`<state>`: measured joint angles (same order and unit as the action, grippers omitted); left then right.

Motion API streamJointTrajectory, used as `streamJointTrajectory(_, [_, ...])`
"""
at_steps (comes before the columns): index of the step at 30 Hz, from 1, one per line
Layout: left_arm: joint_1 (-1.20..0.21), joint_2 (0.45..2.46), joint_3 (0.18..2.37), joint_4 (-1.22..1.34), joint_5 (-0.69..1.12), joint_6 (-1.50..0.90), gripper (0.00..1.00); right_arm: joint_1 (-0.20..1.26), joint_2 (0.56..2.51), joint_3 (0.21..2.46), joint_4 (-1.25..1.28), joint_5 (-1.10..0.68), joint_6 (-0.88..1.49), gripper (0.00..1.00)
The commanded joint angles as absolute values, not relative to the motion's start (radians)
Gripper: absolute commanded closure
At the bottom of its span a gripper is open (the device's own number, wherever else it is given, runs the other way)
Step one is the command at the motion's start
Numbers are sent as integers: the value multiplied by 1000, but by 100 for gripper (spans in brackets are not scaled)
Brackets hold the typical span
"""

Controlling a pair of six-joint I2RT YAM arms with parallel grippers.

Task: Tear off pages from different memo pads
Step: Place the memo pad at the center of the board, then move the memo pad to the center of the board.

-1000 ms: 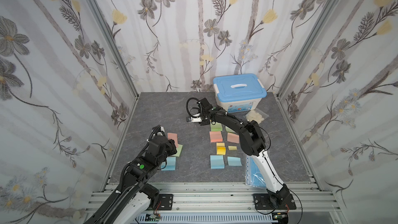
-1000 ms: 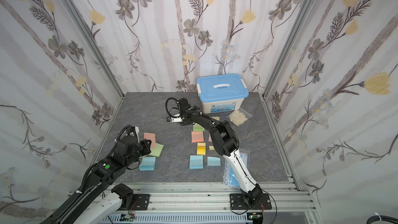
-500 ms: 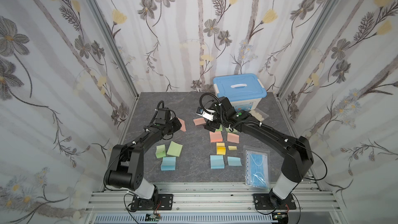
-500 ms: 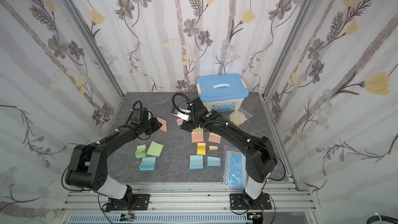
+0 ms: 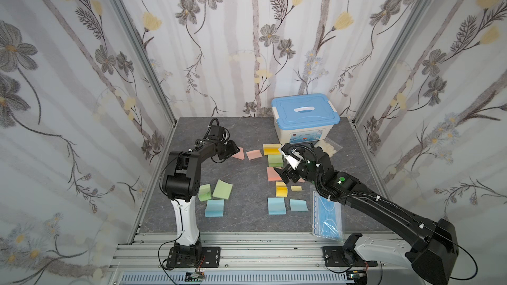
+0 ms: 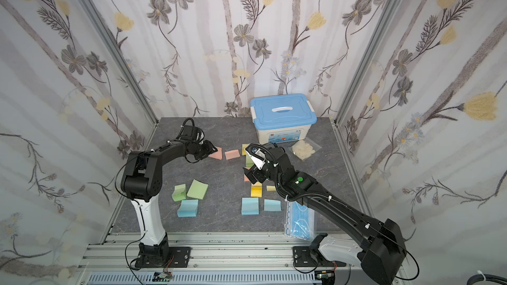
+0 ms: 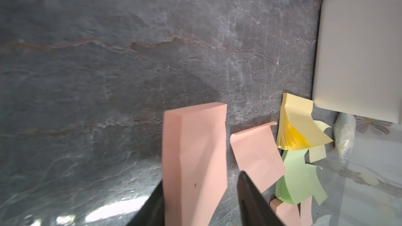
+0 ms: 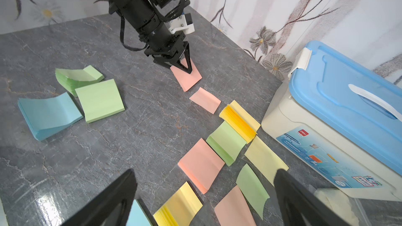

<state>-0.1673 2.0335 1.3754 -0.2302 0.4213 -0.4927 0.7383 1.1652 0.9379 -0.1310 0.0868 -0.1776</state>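
The only writing I can make out is on the printed label (image 8: 326, 159) stuck to the front wall of the blue-lidded storage box (image 8: 280, 114). A small red tag (image 8: 302, 133) at its corner reads "deli". Large green Chinese characters (image 8: 369, 181) stand at the other end, too blurred to read. In both top views the label is too small to read.

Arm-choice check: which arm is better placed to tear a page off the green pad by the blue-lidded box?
Right: the right gripper hovers open near the green pad; the left gripper straddles a pink pad.
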Motion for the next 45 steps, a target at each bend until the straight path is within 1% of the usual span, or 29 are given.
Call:
streamJointTrajectory(1, [-177, 1982, 1356, -298, 293, -455, 27, 734, 1130, 893, -86, 115, -77, 0])
streamJointTrajectory(3, [-189, 1928, 1319, -329, 189, -453, 23, 726, 1118, 870, -71, 112, -34, 0])
streamJointTrajectory(4, [-196, 1891, 1290, -345, 128, -457, 23, 724, 1119, 861, -66, 102, -19, 0])
streamJointTrajectory(7, [-208, 1757, 1140, -357, 25, -481, 23, 725, 1140, 862, -101, 57, 0, 0])
streamJointTrajectory(10, [-213, 1613, 966, -337, -2, -501, 23, 736, 1171, 888, -184, 43, 48, 0])
streamJointTrajectory(14, [-213, 1458, 802, -308, -23, -516, 23, 780, 1173, 857, -161, 31, 109, 0])
streamJointTrajectory(18, [-224, 1421, 730, -276, 84, -548, 23, 849, 1181, 850, -149, 80, 128, 0])
streamJointTrajectory(21, [-290, 1399, 683, -244, 128, -591, 24, 886, 1178, 848, -164, 119, 141, 0])
streamJointTrajectory(26, [-443, 1318, 637, -246, 100, -672, 24, 907, 1138, 832, -199, 153, 160, 0])
streamJointTrajectory(28, [-537, 1271, 635, -242, 80, -717, 24, 907, 1107, 815, -208, 183, 166, 0])
streamJointTrajectory(31, [-645, 1264, 624, -171, 89, -794, 23, 907, 1054, 783, -211, 249, 181, 0])
streamJointTrajectory(34, [-723, 1277, 623, -79, 130, -854, 23, 907, 1027, 763, -211, 274, 201, 0])
streamJointTrajectory(37, [-777, 1266, 675, -135, 89, -831, 23, 907, 1030, 759, -228, 268, 234, 0])
streamJointTrajectory(38, [-783, 1265, 691, -178, 49, -807, 23, 907, 1036, 759, -237, 267, 251, 2])
streamJointTrajectory(41, [-775, 1183, 729, -335, -129, -726, 21, 908, 1070, 759, -267, 238, 336, 12])
streamJointTrajectory(43, [-723, 1170, 734, -360, -133, -671, 22, 911, 1113, 759, -266, 176, 400, 27])
streamJointTrajectory(45, [-662, 1186, 740, -354, -74, -642, 27, 962, 1172, 766, -262, 139, 435, 36])
